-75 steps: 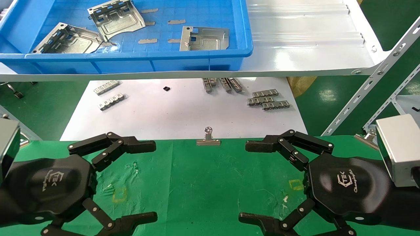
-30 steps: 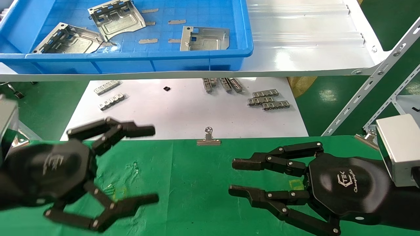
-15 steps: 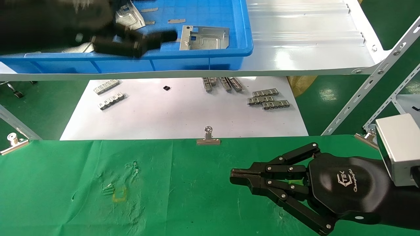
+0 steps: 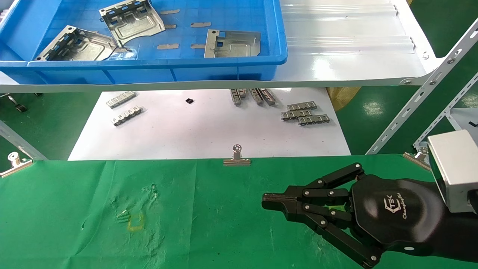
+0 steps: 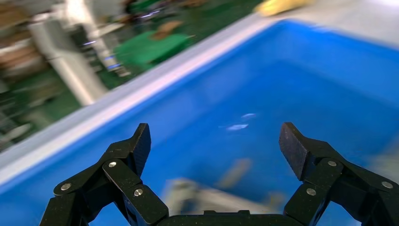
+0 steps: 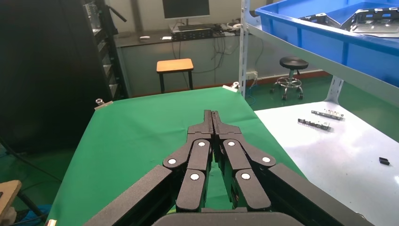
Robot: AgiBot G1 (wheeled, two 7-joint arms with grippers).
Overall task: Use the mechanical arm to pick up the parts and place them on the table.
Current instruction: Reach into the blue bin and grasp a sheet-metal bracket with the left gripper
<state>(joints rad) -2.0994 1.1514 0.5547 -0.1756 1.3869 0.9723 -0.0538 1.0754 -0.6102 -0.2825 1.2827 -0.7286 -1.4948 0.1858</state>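
Gone from the head view since half a second ago, the left tool [image 5: 216, 146] hangs released over the far blue tray [image 4: 157, 67], reaching for the parts [image 4: 232, 44]; next, close on one; right tool [image 4: 267, 200] rests clenched over the green counter [image 4: 209, 209].

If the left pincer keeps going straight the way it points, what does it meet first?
Probably the floor of the blue bin: the open left pincer points into it, empty. Blurred shapes lie nearer, perhaps parts; depth is unclear.
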